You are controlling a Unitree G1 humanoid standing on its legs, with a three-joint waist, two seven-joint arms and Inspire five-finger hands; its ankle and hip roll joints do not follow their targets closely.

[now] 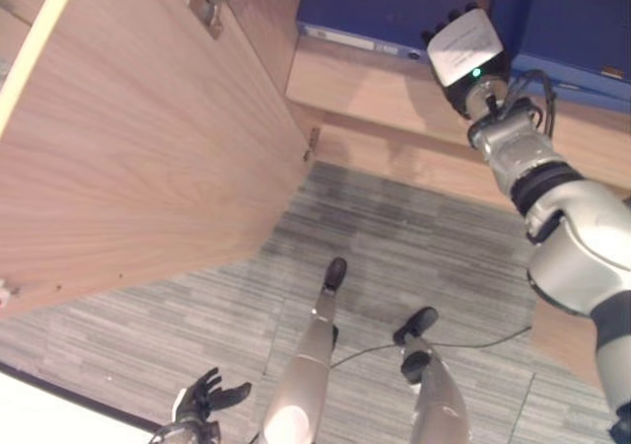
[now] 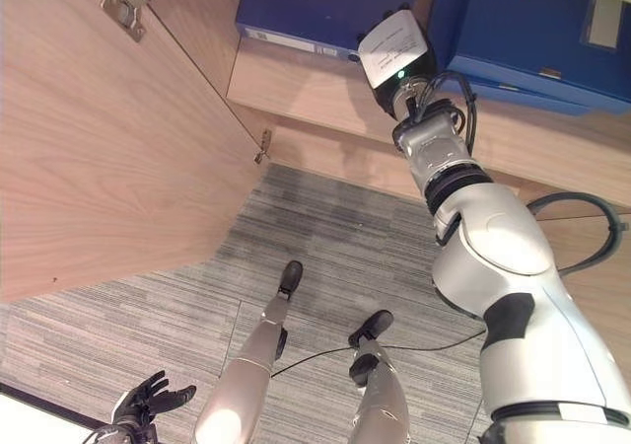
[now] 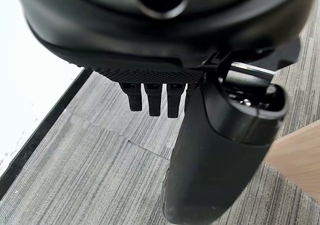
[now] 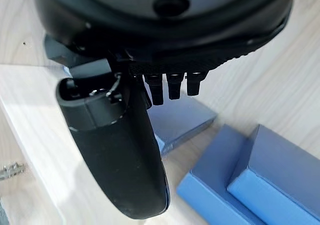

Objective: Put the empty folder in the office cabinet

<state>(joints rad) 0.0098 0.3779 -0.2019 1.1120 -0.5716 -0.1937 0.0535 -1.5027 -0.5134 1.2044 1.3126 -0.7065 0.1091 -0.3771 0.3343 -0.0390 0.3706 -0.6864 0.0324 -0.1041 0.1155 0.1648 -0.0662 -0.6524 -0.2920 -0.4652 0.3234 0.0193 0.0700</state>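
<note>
A blue folder (image 1: 385, 5) lies flat on the cabinet's wooden shelf (image 1: 394, 94). My right hand (image 1: 463, 49) reaches up to the shelf's front edge, just right of that folder. In the right wrist view its fingers (image 4: 172, 87) point straight out at the folder (image 4: 182, 117) with a gap between them and its thumb (image 4: 125, 155) holds nothing. My left hand (image 1: 202, 400) hangs low over the carpet at the lower left, with spread fingers and nothing in it.
More blue folders (image 1: 577, 20) lie stacked flat on the shelf to the right of my right hand, also seen as blue folders (image 4: 250, 180). The open wooden cabinet door (image 1: 128, 138) with its metal hinge (image 1: 210, 5) juts out on the left. Grey carpet (image 1: 414, 237) lies below.
</note>
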